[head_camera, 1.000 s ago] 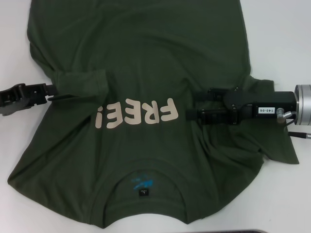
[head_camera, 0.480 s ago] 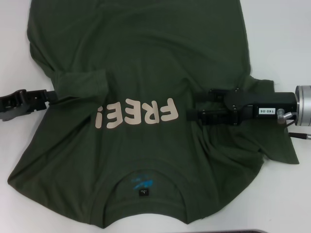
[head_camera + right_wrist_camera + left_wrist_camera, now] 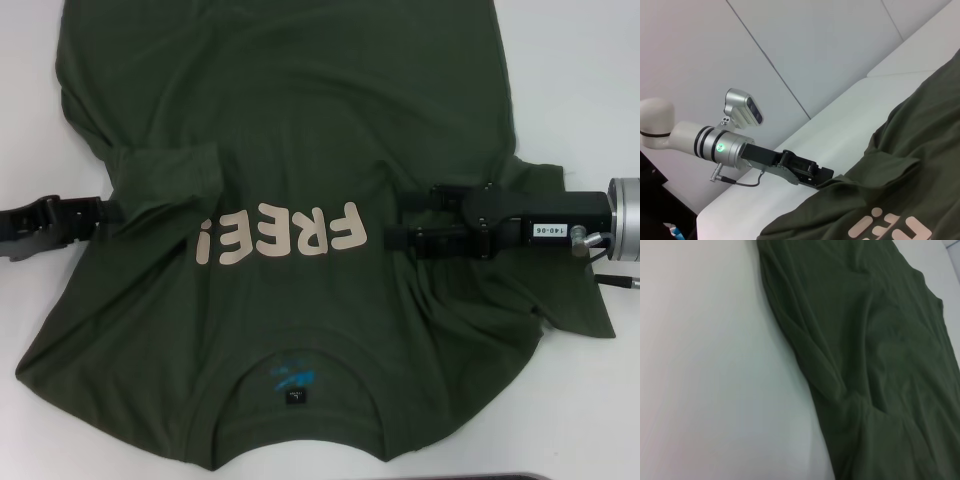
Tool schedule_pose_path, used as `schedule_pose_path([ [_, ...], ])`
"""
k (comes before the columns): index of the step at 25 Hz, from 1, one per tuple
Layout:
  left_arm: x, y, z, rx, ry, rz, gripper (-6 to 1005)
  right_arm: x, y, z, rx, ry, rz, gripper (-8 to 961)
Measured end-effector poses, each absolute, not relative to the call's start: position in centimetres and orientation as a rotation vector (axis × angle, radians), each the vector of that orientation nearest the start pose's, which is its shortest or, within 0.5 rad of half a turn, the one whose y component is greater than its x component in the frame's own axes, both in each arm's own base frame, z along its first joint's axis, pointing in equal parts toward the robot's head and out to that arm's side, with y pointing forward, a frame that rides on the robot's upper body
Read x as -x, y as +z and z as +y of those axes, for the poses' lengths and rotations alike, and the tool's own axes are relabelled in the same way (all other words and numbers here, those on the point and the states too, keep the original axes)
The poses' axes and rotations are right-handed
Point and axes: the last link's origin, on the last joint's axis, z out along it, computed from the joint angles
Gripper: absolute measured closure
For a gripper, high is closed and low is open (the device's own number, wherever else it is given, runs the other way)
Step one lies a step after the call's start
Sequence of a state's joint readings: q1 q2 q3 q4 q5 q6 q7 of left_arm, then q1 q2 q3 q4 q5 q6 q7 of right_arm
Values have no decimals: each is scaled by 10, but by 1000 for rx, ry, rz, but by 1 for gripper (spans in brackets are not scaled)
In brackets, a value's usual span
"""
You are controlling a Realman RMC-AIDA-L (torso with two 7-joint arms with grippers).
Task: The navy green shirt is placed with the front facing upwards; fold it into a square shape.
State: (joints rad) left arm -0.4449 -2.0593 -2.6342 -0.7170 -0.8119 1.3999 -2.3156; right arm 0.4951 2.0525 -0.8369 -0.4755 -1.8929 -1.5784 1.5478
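Over the shirt's right half, just beside the "FREE" lettering (image 3: 283,235), you see the right end effector (image 3: 392,220) with fingers apart above the navy green shirt (image 3: 300,120) spread front-up on the white desk (image 3: 580,80), while the left end effector (image 3: 112,212) meets the folded-in sleeve (image 3: 165,175), grip unclear.

Matte black right gripper (image 3: 395,220) with two long parallel fingers, blocky hinged housing behind, small white label reading "140-06" on its side. Ribbed silver metal collar (image 3: 625,219) at the wrist, thin grey cable looping out beside it. Black left gripper (image 3: 822,176) of the same build, mounted on a white-and-silver cylindrical wrist (image 3: 715,145) with dark rings, a green indicator light, a grey camera module on top and a thin cable underneath.
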Motion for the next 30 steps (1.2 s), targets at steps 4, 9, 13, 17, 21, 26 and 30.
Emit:
schedule_pose_path([
  [4,343,26,306,2013,-547,-1966,447,-272,-31,297,2775,820,1074,32],
  [9,336,25,297,2065,-570,-2016,447,-272,-31,297,2777,819,1069,32],
  [13,335,23,292,2078,-578,-2045,447,-272,-31,297,2777,819,1067,32],
  [17,337,27,289,2049,-612,-2049,447,-272,-31,297,2778,819,1064,32],
  [21,339,33,288,2025,-657,-2049,447,-272,-31,297,2777,819,1065,32],
  [26,337,34,289,2030,-670,-2047,447,-272,-32,296,2777,822,1066,32],
  [30,335,36,293,2018,-706,-2035,447,-272,-32,296,2778,822,1066,32],
])
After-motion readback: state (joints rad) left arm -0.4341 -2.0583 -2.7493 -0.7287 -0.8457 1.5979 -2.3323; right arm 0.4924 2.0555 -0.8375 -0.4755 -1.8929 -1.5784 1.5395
